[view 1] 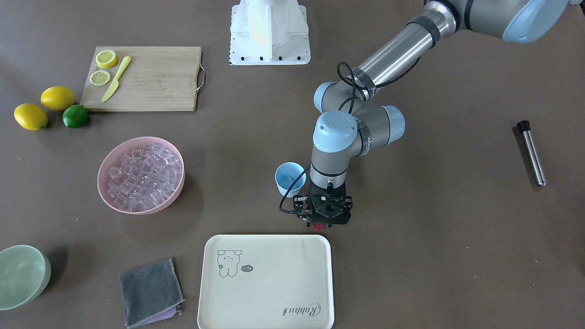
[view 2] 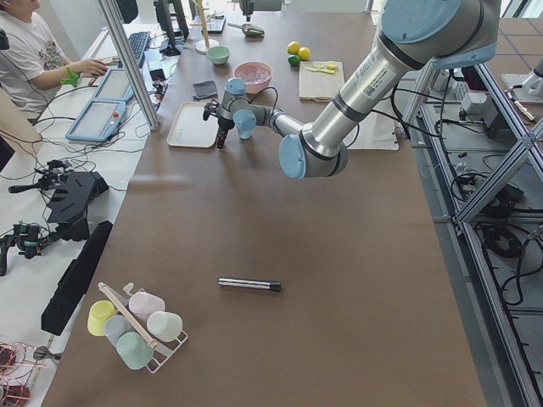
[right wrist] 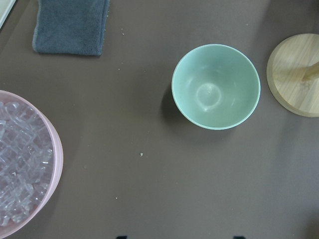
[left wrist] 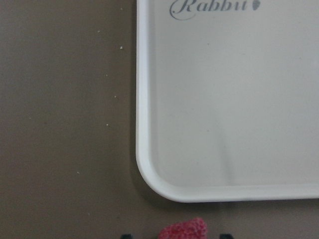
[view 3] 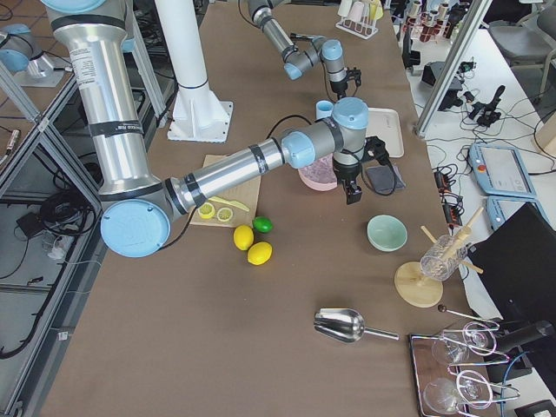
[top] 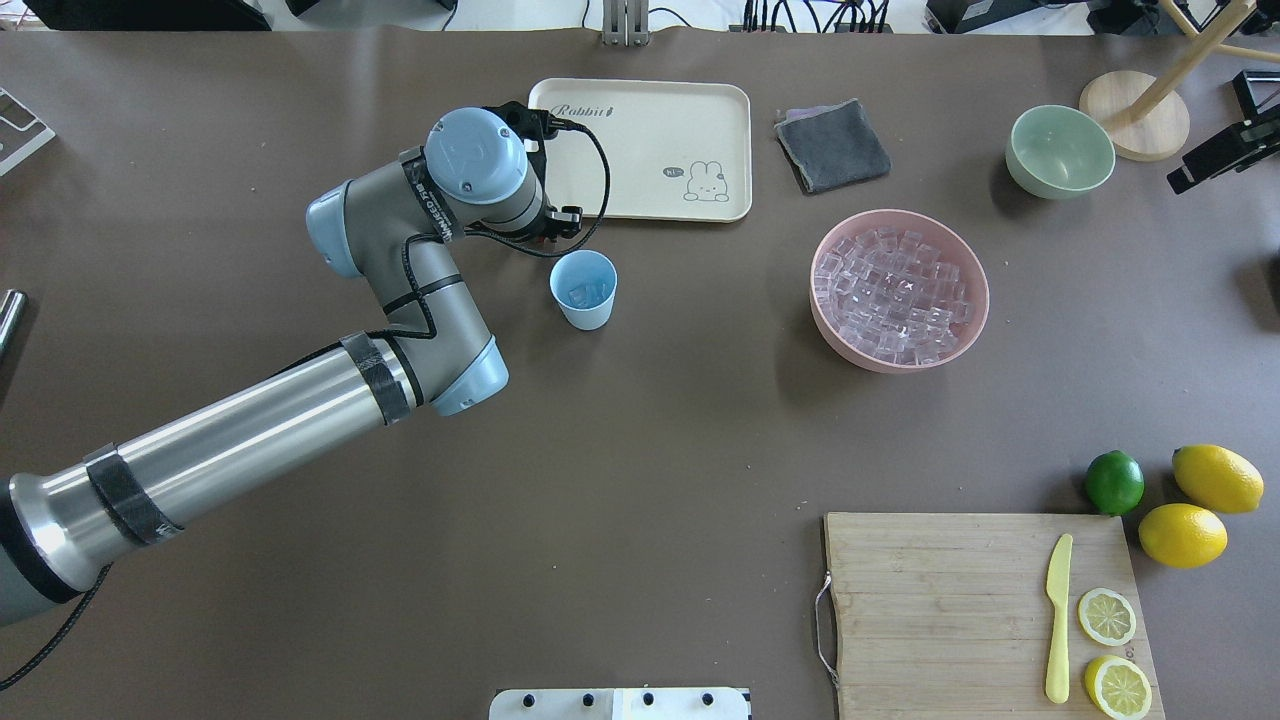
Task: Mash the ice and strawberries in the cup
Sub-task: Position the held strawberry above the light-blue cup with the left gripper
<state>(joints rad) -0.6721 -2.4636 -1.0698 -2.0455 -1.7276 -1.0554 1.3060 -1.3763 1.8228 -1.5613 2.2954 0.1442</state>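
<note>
Left gripper (view 1: 318,225) points straight down, just off the tray's (view 1: 267,315) corner, closing on the single strawberry (left wrist: 183,230); the red piece sits between the fingertips, its axis indeterminate. One blue cup (top: 584,289) stands upright just beside the gripper, mouth up, ice pieces visible inside. One pink bowl (top: 975,300) holds the heaped ice (top: 895,295). Right gripper shows only in the right side view; its state cannot be told. Two whole lemons (top: 1200,505), one lime (top: 1114,482).

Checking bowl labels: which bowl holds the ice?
The pink bowl, heaped with ice. The green bowl beyond it is empty.
</note>
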